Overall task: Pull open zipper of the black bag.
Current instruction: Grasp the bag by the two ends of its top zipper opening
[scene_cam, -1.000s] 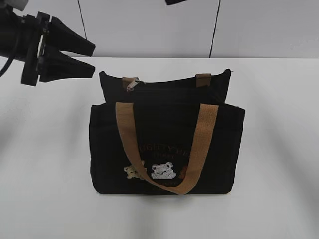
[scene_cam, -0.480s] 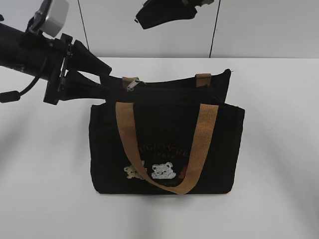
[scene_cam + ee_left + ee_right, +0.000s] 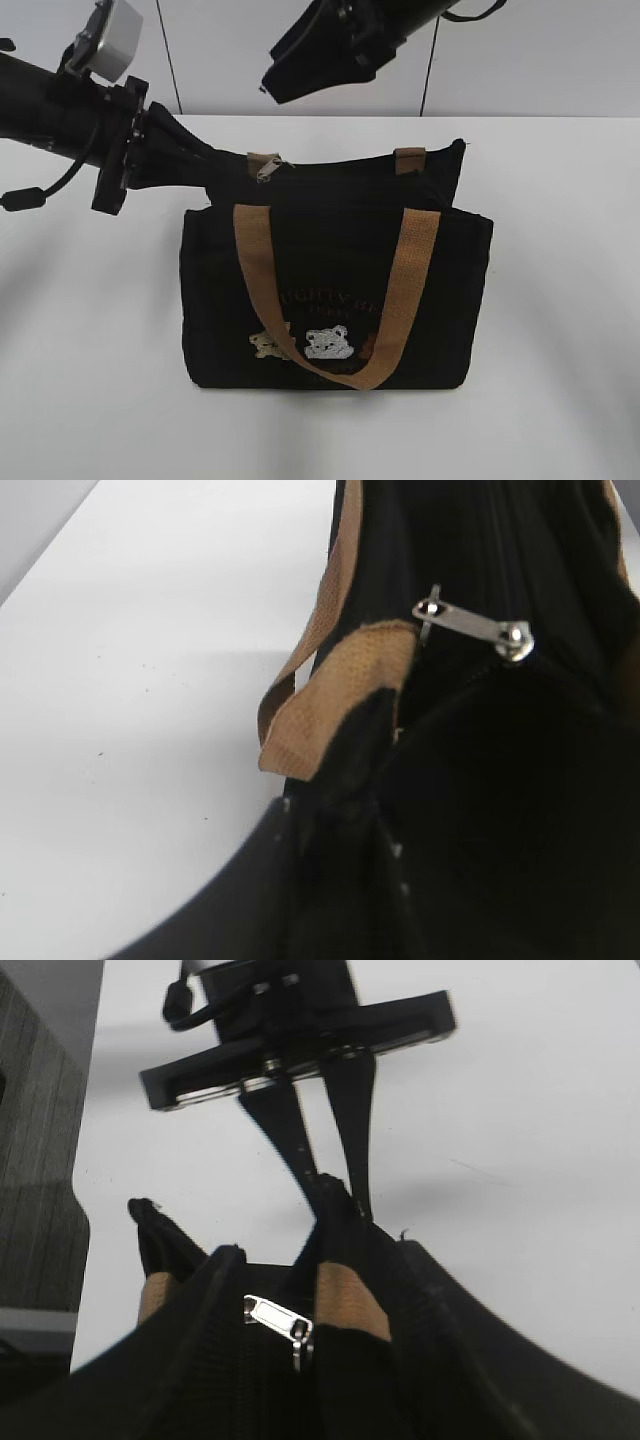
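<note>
The black bag [image 3: 330,260] stands upright on the white table, its tan handle [image 3: 400,290] hanging down the front. The zipper's silvery pull tab [image 3: 268,170] lies at the left end of the top edge, beside a tan strap tab [image 3: 262,158]. My left gripper [image 3: 222,165] comes in from the left, shut on the bag's top left corner. The left wrist view shows black fabric pinched between its jaws [image 3: 335,810], with the pull tab [image 3: 470,630] just beyond. My right gripper [image 3: 272,75] hangs open above the bag, touching nothing. Its wrist view looks down on the pull tab [image 3: 272,1316] and the left gripper [image 3: 335,1192].
White table [image 3: 90,350] lies bare on both sides of the bag and in front of it. A pale wall with dark vertical seams [image 3: 430,60] rises behind. A grey panel [image 3: 40,1160] shows at the left edge of the right wrist view.
My left gripper moved right to the bag's top left corner and closed on it. My right arm came down into view above the bag.
</note>
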